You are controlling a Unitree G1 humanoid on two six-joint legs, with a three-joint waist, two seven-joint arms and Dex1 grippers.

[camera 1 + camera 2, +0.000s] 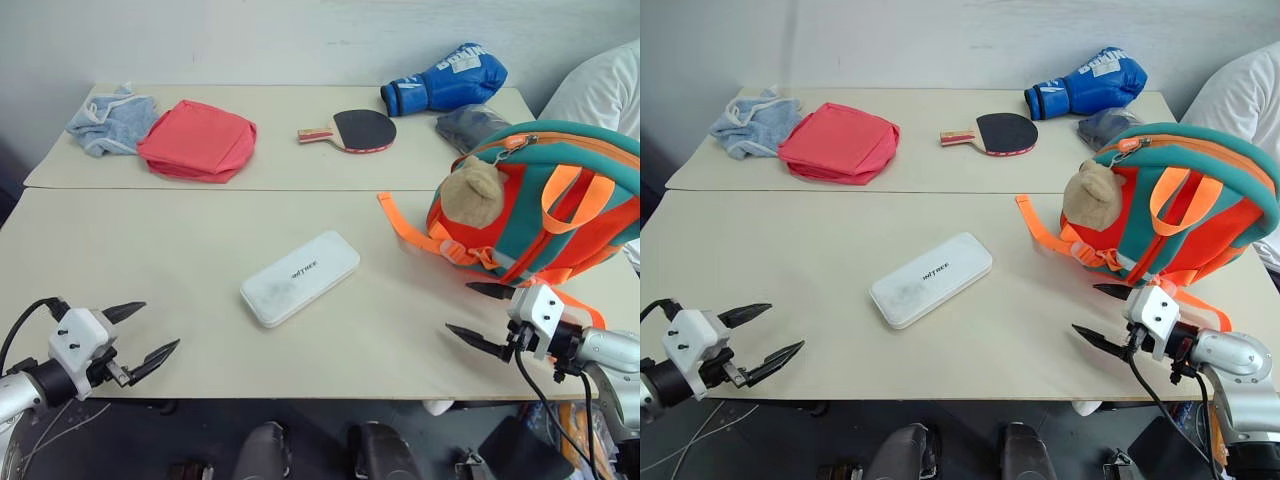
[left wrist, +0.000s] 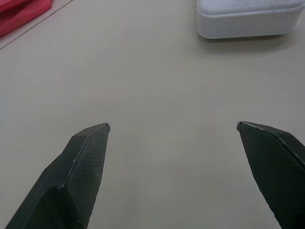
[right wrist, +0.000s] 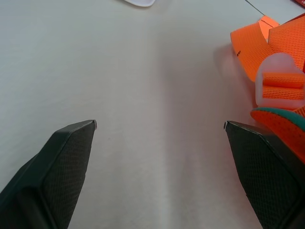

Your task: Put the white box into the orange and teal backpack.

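Observation:
The white box (image 1: 300,277) lies flat and slanted in the middle of the near table, dark lettering on its top; one end of it shows in the left wrist view (image 2: 248,19). The orange and teal backpack (image 1: 560,200) stands at the right, a tan plush charm (image 1: 472,192) on its front and orange straps (image 3: 267,47) trailing onto the table. My left gripper (image 1: 147,330) hovers open over the near left edge, well left of the box. By the backpack's lower front, my right gripper (image 1: 480,312) is open and holds nothing.
On the far table lie a red-pink pouch (image 1: 198,140), a light blue cloth (image 1: 112,122), a table-tennis paddle (image 1: 352,131), a blue boxing glove (image 1: 445,80) and a grey bundle (image 1: 470,126). A person in white (image 1: 605,90) sits at the far right.

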